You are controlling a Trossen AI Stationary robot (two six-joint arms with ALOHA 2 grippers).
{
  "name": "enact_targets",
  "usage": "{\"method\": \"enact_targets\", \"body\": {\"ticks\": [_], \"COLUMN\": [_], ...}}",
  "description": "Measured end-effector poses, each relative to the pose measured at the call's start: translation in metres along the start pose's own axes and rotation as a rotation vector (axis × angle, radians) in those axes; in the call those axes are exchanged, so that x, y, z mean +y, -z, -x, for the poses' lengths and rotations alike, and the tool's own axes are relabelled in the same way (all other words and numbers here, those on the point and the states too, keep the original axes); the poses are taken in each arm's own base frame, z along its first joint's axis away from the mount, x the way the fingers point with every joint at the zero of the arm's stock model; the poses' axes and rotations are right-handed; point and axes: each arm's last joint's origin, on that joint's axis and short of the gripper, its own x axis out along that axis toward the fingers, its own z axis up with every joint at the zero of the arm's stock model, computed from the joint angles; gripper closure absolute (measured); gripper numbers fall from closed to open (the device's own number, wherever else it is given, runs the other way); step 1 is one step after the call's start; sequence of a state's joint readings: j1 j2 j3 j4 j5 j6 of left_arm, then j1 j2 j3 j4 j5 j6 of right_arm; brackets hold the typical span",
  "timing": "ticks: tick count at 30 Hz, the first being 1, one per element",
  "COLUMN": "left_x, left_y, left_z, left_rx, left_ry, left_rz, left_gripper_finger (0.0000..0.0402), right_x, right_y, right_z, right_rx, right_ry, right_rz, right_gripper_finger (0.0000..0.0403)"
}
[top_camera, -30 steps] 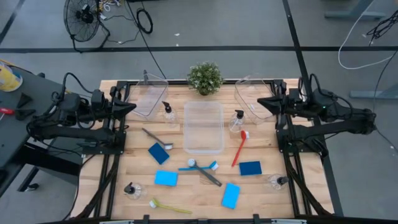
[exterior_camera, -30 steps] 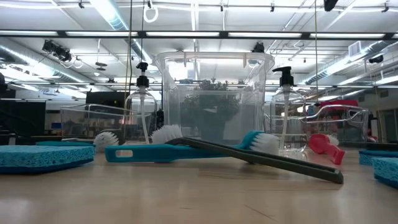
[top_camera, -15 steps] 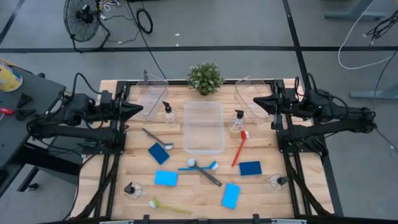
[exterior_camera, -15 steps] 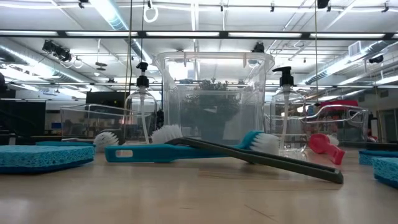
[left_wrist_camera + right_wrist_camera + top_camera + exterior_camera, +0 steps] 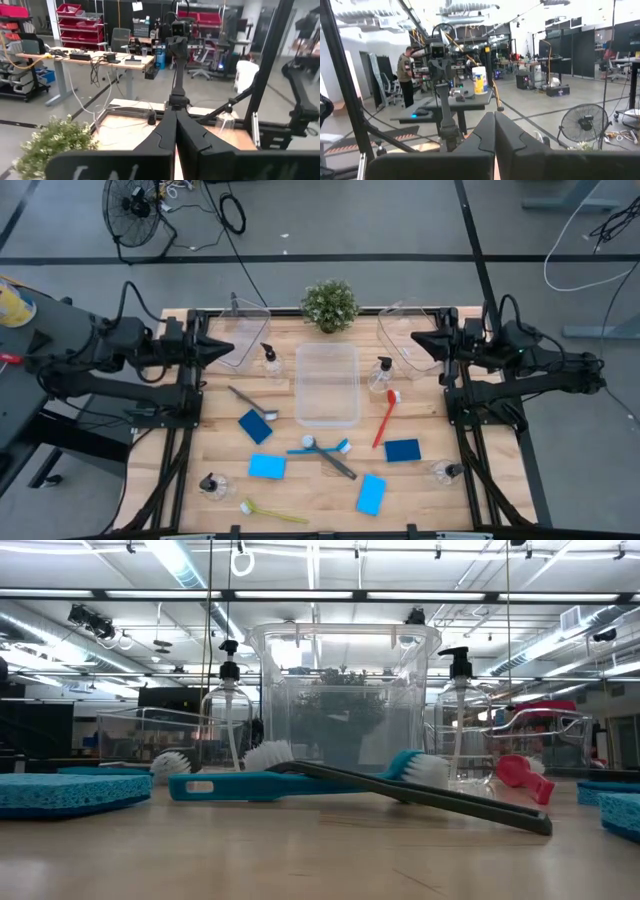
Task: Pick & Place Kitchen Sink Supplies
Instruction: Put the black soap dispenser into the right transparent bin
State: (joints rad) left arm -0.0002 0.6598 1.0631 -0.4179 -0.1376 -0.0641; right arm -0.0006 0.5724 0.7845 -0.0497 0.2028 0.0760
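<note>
Several flat blue sponges (image 5: 255, 426) (image 5: 402, 450) lie flat on the wooden table, with brushes among them: red (image 5: 386, 418), blue (image 5: 320, 448), grey (image 5: 250, 402) and yellow-green (image 5: 273, 512). Small clear pump bottles (image 5: 268, 362) (image 5: 380, 373) stand upright. My left gripper (image 5: 235, 350) hangs shut and level above the table's left side, over the left bin's edge. My right gripper (image 5: 413, 340) is shut and level above the right side. In the wrist views both pairs of fingers (image 5: 175, 120) (image 5: 494, 120) meet with nothing between them.
A clear bin (image 5: 327, 384) stands at the table's middle, with two more tipped at the far left (image 5: 240, 335) and far right (image 5: 405, 335). A small potted plant (image 5: 329, 304) sits at the far edge. Black frame posts (image 5: 185, 395) flank both sides.
My left gripper has risen and reached a little toward the table's middle, staying shut. The right gripper has risen slightly and everything on the table has kept still.
</note>
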Motion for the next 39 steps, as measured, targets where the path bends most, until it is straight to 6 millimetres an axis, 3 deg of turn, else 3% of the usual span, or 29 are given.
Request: {"method": "enact_targets", "body": {"ticks": [6,14,23,27,39], "left_x": [-0.001,-0.002,-0.002,-0.001,0.0], "left_y": [-0.017,-0.018,-0.018,-0.018,-0.018], "left_z": [-0.003,-0.007,-0.008,-0.008,-0.008], "left_rx": [0.049,0.07,0.073,0.07,0.068], "left_ry": [-0.003,-0.004,-0.015,-0.023,-0.055], "left_rz": [-0.039,-0.044,-0.04,-0.034,-0.036], "left_gripper_finger": [0.0398,0.0388,0.0398,0.0391,0.0394], "right_x": [0.0,0.001,0.004,0.004,0.004], "right_y": [-0.004,-0.009,-0.049,-0.057,-0.038], "right_z": [0.0,0.001,0.0,0.001,-0.006], "right_rx": [-0.043,-0.052,0.059,0.11,0.336], "right_ry": [-0.004,-0.011,-0.005,0.0,0.02], "right_rz": [-0.025,-0.037,-0.004,0.006,0.052], "right_gripper_finger": [0.0402,0.0402,0.0402,0.0402,0.04]}}
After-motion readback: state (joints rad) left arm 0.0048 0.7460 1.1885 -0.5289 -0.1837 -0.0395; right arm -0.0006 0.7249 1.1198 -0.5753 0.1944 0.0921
